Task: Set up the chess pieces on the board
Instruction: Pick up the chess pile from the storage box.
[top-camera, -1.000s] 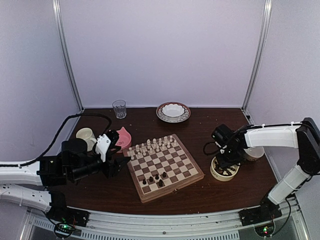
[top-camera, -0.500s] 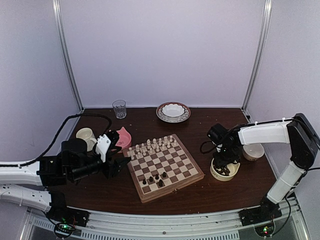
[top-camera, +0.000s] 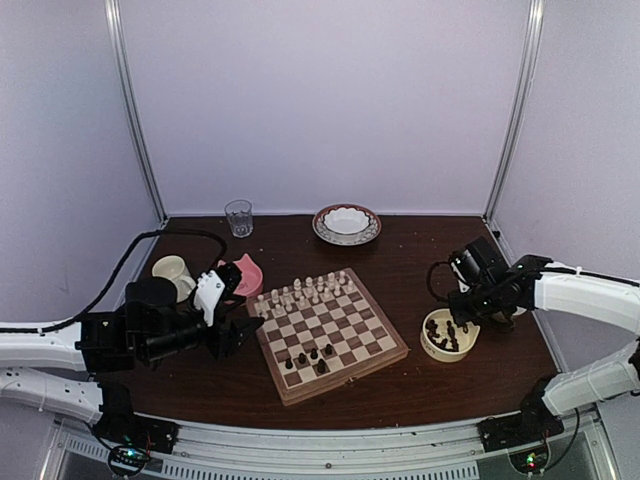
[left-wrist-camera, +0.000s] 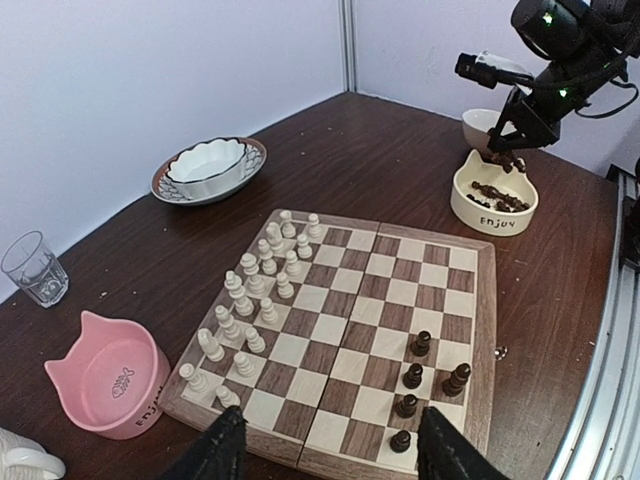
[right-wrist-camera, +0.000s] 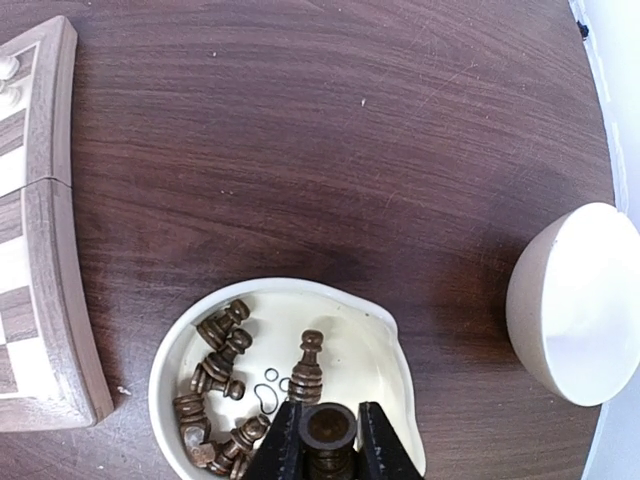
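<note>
Right hand (right-wrist-camera: 322, 445) has lifted out of the cream bowl (right-wrist-camera: 370, 350), clamped on one dark chess piece (right-wrist-camera: 330, 428): pick looks done, so next it carries left to a free square by the five dark pieces (left-wrist-camera: 414, 376) on the board (left-wrist-camera: 440, 295); left hand (left-wrist-camera: 330, 455) hangs apart at the board's edge.

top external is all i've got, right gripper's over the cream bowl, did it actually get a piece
observer: Yes. In the right wrist view the right gripper is shut on a dark chess piece, held above the cream bowl.
operator: how many more in the bowl
observer: At least five loose dark pieces lie in it, most on their sides.
operator: and dark ones on the board
observer: The left wrist view shows five standing dark pieces, upright and clustered near one corner of the board.
</note>
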